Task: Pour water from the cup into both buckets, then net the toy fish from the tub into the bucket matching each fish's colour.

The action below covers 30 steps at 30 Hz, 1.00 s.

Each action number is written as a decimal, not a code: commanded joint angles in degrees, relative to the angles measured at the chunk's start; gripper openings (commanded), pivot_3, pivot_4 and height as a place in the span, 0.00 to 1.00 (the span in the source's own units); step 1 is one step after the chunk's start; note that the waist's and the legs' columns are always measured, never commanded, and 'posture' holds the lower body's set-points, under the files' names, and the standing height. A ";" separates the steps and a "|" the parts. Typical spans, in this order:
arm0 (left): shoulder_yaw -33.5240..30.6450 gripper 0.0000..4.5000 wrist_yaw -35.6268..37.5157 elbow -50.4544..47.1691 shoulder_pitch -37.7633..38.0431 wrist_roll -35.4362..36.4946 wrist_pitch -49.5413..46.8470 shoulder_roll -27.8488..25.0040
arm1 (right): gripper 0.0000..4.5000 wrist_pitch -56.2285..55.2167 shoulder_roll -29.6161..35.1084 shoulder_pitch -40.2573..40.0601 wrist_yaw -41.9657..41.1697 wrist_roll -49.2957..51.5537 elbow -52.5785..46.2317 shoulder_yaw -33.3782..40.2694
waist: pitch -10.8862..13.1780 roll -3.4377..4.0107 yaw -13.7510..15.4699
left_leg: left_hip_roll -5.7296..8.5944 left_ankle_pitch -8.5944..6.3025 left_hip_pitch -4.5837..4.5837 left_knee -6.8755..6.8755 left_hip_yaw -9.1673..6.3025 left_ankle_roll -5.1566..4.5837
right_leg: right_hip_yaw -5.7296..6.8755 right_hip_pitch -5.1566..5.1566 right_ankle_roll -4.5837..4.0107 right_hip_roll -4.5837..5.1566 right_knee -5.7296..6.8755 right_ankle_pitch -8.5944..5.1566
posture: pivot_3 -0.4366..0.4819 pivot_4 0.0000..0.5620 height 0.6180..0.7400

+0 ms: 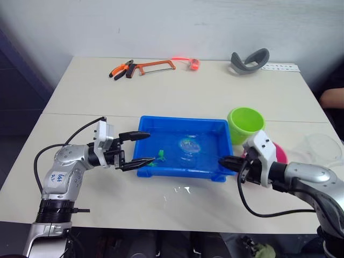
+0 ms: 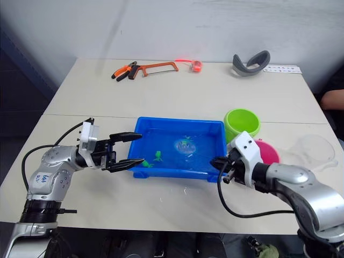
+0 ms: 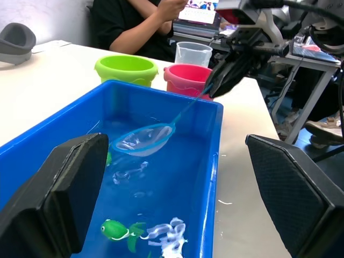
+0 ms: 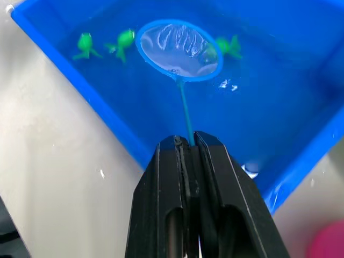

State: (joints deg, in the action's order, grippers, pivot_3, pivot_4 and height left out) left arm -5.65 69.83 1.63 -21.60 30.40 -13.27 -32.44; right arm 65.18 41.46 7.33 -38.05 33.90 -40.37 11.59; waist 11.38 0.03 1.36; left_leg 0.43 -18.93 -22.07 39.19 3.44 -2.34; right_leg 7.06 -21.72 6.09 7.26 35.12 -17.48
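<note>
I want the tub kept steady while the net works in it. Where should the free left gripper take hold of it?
Grip the flared rim of the tub at its left end, coming in level from the left. The open left gripper is already hovering above that edge, and the right gripper works the net from the opposite end.

Workshop: hacksaw (image 1: 156,66), pliers (image 1: 121,70).
</note>
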 commanded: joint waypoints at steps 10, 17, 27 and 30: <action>0.13 0.99 1.73 2.02 -2.86 0.28 0.58 -0.31 | 0.00 6.98 -1.38 8.78 8.58 0.70 4.69 -6.30 | 0.00 0.00 -0.11 | -0.01 0.01 0.02 0.00 -0.01 0.00 | -0.03 0.00 0.00 0.10 0.02 0.00 | 0.48 0.27 1.00; -0.26 0.99 0.51 0.58 -2.20 0.38 0.29 -0.56 | 0.00 5.47 -2.86 16.06 12.81 -4.33 11.90 -12.45 | 0.00 0.00 -0.04 | 0.00 0.01 -0.02 0.00 -0.01 0.00 | 0.02 -0.03 0.00 0.06 -0.01 0.00 | 0.48 0.27 1.00; -1.34 0.99 -1.41 -2.16 0.04 1.05 -0.34 -0.99 | 0.00 -2.18 -3.44 15.42 12.71 -6.72 10.43 -11.78 | 0.00 0.00 -0.04 | -0.01 0.01 -0.03 -0.02 0.00 0.00 | 0.01 -0.05 0.00 0.04 0.00 0.00 | 0.48 0.27 1.00; -1.28 0.99 -1.53 -2.17 0.17 1.09 -0.34 -0.91 | 0.00 -4.73 -2.19 13.77 11.99 -7.35 8.69 -11.69 | 0.00 0.00 -0.06 | 0.00 0.01 -0.04 -0.02 0.01 -0.01 | 0.01 -0.05 0.00 0.04 -0.01 0.00 | 0.48 0.27 1.00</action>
State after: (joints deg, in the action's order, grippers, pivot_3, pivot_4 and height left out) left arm -5.85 68.36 1.65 -21.71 30.28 -13.75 -32.69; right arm 62.52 38.31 20.95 -25.63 27.07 -28.73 -1.95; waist 11.38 0.03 1.30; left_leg 0.42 -18.92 -22.10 39.17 3.45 -2.35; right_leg 7.06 -21.78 6.09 7.30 35.11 -17.48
